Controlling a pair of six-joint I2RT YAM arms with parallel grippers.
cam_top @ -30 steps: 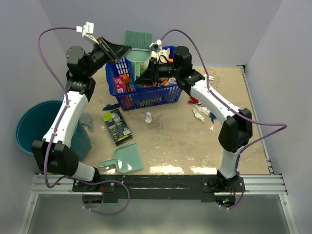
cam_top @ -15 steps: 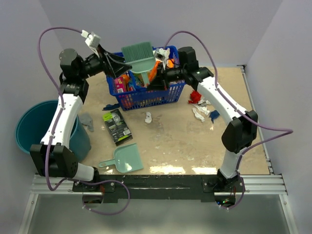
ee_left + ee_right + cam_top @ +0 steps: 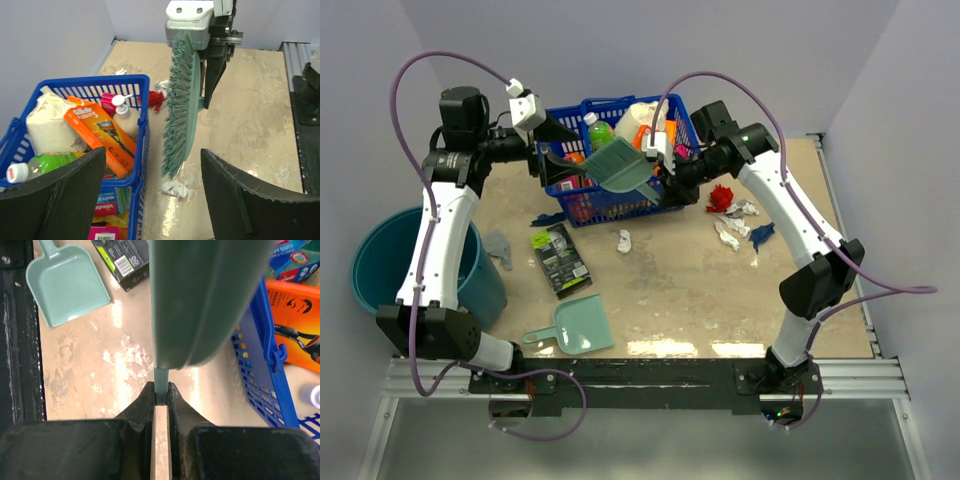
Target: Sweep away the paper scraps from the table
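The right claw (image 3: 160,395) pinches the thin handle of the green brush (image 3: 620,165) above the front of the blue basket (image 3: 610,207), the left claw (image 3: 152,192) gapes empty beside it, and the paper scraps (image 3: 724,197) lie on the table (image 3: 700,290) beside the basket, well apart from the dustpan (image 3: 575,327).

White arms (image 3: 438,235) — black joints (image 3: 817,280); purple cables (image 3: 408,72)

Basket (image 3: 615,207), teal bucket (image 3: 375,265), dustpan (image 3: 578,328), brush (image 3: 618,165), packet (image 3: 560,259)

An orange box (image 3: 102,135) lying in the blue basket (image 3: 143,120) shows a hand tool. The black-and-green packet (image 3: 122,257) carries a barcode label; its print is too small to read.
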